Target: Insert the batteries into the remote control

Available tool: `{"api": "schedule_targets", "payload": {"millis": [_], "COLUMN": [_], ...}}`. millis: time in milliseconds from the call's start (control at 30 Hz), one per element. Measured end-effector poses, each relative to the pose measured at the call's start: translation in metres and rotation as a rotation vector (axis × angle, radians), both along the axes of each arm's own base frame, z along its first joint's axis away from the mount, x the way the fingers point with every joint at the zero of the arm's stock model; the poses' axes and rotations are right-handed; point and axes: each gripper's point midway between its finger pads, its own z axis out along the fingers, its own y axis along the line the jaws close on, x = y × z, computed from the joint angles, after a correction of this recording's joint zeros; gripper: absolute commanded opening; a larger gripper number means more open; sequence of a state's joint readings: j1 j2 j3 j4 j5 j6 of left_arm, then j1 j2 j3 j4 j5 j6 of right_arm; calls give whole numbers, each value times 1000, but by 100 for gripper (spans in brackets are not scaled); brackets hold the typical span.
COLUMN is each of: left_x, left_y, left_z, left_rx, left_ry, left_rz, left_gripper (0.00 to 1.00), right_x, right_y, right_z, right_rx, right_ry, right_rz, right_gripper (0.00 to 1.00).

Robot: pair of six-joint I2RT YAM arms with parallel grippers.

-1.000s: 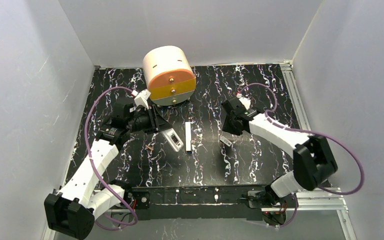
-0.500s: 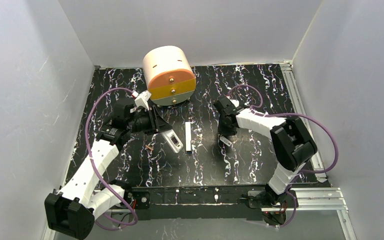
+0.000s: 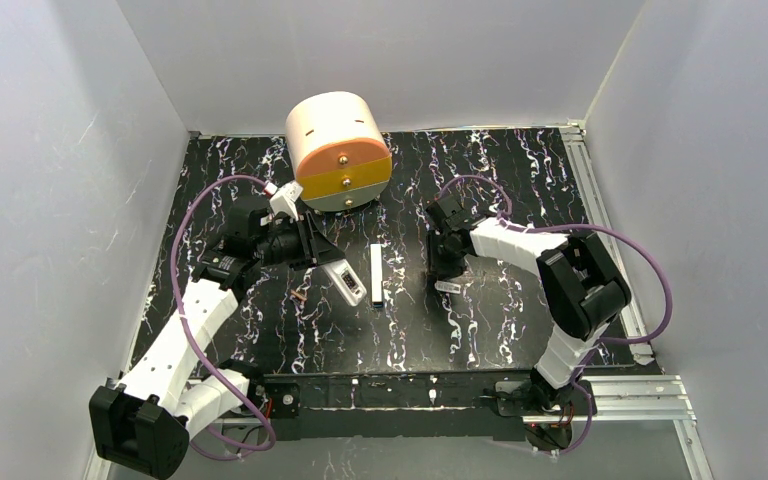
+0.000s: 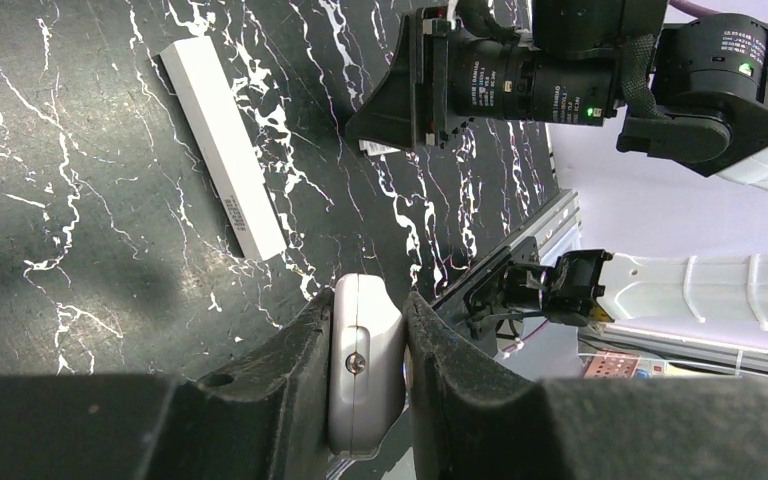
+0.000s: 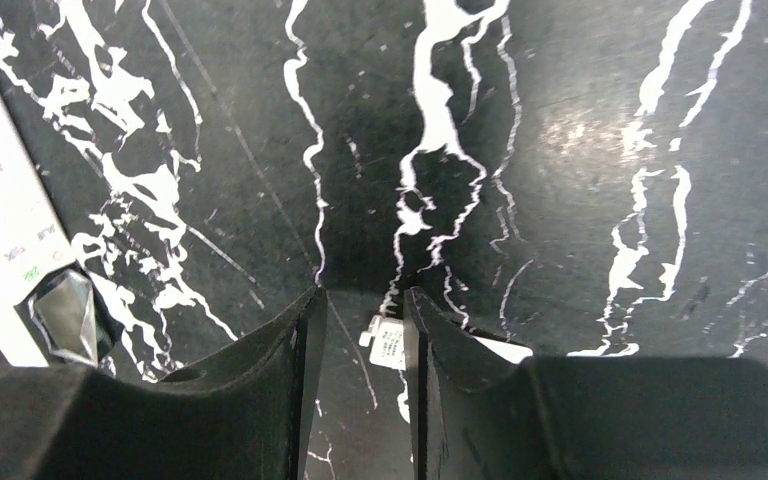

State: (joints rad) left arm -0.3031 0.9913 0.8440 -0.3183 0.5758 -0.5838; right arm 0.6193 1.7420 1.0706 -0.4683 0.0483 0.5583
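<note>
Two pincers, both mine, with the goods lying about them, entered as I found them.

- Item, left pincer (image 4: 365,300): clenched on the remote control (image 4: 365,375). I had one finger pressed to each long edge, and its rounded white end stuck out past my fingertips. Seen from above, it pointed toward the middle of the table (image 3: 520,180).
- Item, right pincer (image 5: 360,300): released and turned down at the table, with bare black marble showing between my parted fingers. I grasped nothing.
- Item, small white-grey piece (image 5: 388,345): it bore a printed label and lay flat on the table. It sat against the inner face of one right finger and ran on beneath it. The other finger stood clear of it.
- Item, battery (image 3: 300,295): one, coppery, loose on the table. It lay near the remote control on the left arm's side, apart from it, and neither pincer touched it.
- Item, white bar (image 3: 376,274): long and narrow, lying flat just beside the free end of the remote control. It sat between that end and my right pincer, the one thing standing between the two.
- Item, drum (image 3: 338,150): large and cream, with an orange and yellow face. It lay on its side at the back of the table, close behind my left wrist.
- Item, purple cables (image 3: 185,260): looped off each arm.
- Item, metal rail (image 3: 600,215): it ran along the table's right edge.
</note>
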Motion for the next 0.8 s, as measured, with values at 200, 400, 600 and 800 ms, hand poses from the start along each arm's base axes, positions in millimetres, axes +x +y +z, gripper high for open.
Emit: {"api": "schedule_targets", "payload": {"millis": [200,400,600,800], "left_x": [-1,-2,-1,0], "left_y": [0,0,-1,-2], "left_z": [-2,-7,-5,-4], "left_rx": [-1,0,-5,-11], "left_ry": [4,18,12,5], "left_rz": [-1,-2,-4,-2], "left_gripper": [0,0,0,0], "right_x": [-15,-45,-74,-80], "right_y": [9,3,-15,-26], "right_z": [0,0,-1,13], "right_rx": [49,55,15,-4], "right_ry": [46,106,168,146], "right_rz": [78,124,132,110], "right_gripper": [43,44,45,48]}}
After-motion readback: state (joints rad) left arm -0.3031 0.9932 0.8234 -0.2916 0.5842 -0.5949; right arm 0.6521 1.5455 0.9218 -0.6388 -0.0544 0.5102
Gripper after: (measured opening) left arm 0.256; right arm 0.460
